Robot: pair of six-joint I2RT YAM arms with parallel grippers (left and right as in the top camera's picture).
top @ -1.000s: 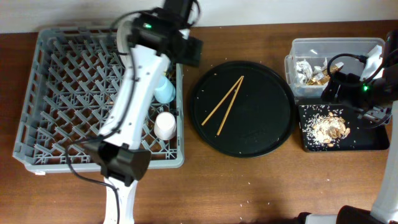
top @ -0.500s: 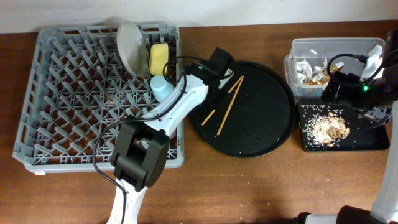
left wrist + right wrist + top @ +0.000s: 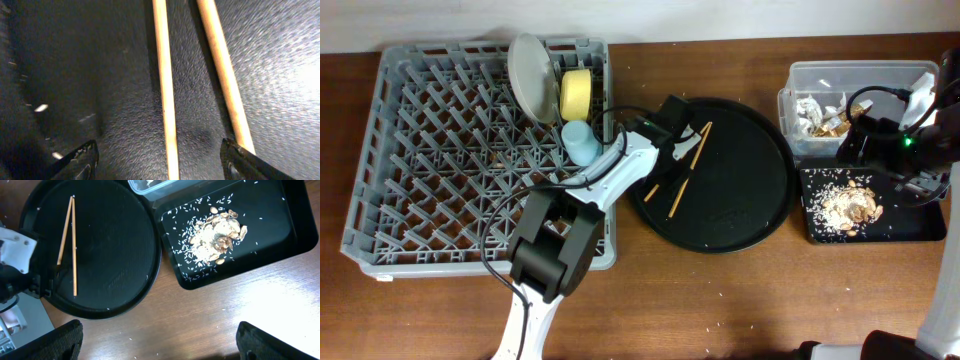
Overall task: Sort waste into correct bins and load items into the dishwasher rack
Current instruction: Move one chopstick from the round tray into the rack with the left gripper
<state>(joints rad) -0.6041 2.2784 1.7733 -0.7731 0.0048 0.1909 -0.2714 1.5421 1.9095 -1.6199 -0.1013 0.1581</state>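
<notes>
The wooden chopsticks [image 3: 686, 163] lie on the large round black tray [image 3: 740, 215]. My left gripper [image 3: 670, 152] is low over them and open. In the left wrist view one chopstick [image 3: 165, 95] lies between the fingers [image 3: 159, 152] and the other chopstick [image 3: 222, 75] runs by the right finger. The grey rack [image 3: 430, 160] holds the upright plate [image 3: 528, 75], the yellow bowl [image 3: 577, 95] and the blue cup [image 3: 582, 142]. The pinkish-white cup is hidden under my left arm. My right gripper [image 3: 160, 340] is open and empty, high above the table.
The clear tub [image 3: 855, 75] at the far right holds napkins and a gold wrapper [image 3: 830, 118]. The black rectangular tray [image 3: 910, 228] in front of it holds rice and crumbs [image 3: 845, 205], also seen in the right wrist view [image 3: 215, 235]. Stray grains dot the wooden table.
My left arm has swung from the rack's back corner to the round tray and come down over the chopsticks. The plate and bowl now show in the rack. The right arm has not moved.
</notes>
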